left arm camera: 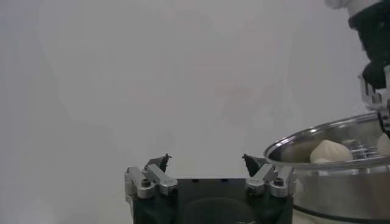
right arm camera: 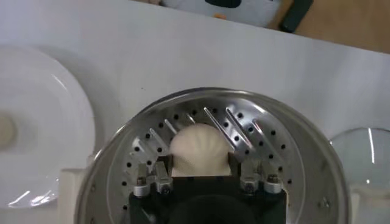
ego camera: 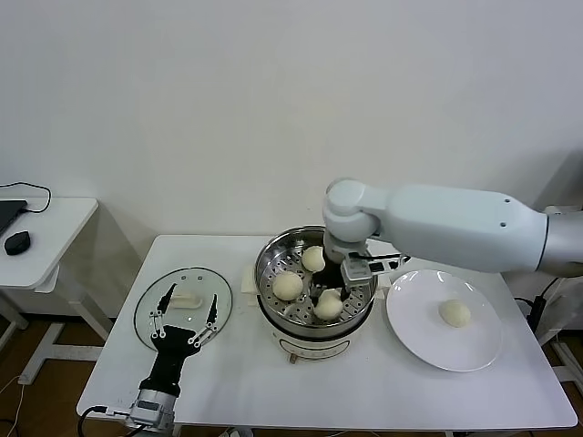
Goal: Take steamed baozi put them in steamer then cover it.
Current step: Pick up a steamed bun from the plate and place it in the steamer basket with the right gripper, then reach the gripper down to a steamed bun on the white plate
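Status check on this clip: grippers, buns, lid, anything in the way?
Right gripper closed on a baozi inside the steamer. Left gripper open over the cover. One bun left on plate. Nothing blocking.

The head view looks forward and down over the whole white table [ego camera: 364,382], the left wrist view sits low at the table's near left facing across to the steamer [left arm camera: 329,176], and the right wrist view hangs close above that steamer [right arm camera: 274,140], which all three share.
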Controlling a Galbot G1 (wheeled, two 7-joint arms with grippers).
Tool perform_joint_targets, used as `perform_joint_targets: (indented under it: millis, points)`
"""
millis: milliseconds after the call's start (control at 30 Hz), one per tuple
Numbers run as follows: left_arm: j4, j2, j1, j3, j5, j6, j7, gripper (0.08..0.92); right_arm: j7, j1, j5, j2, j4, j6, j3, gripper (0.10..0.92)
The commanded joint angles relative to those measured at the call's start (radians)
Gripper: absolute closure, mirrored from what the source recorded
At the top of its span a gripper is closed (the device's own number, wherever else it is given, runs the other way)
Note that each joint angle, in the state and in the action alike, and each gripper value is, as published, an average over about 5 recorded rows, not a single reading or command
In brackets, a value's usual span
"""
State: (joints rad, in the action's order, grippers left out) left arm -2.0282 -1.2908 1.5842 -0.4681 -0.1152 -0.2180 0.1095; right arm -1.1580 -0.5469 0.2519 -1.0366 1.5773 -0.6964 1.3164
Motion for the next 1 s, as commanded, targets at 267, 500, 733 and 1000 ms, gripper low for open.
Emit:
perform_joint_targets:
  millis: [267, 500, 733, 1000]
  points:
    - [0.006, -0.001, -0.003, 0.0, 0.001, -0.001, 0.0, 0.177, 0.013, 0.039, 0.038, -0.002, -0.003, -0.023, -0.02, 0.233]
    - [0.002, -0.003, -0.005, 0.002, 0.0, 0.003, 0.0, 0.177, -0.015, 0.015, -0.025, 0.09, -0.02, 0.004, -0.163, 0.203]
    - [-0.003, -0.003, -0.003, 0.004, -0.003, 0.006, 0.0, 0.177, -0.09, -0.038, -0.191, 0.249, -0.161, 0.201, -0.267, 0.203]
    - [-0.003, -0.002, -0.003, 0.01, -0.007, 0.008, -0.001, 0.177, -0.106, -0.016, -0.385, 0.434, -0.404, 0.555, -0.247, 0.203]
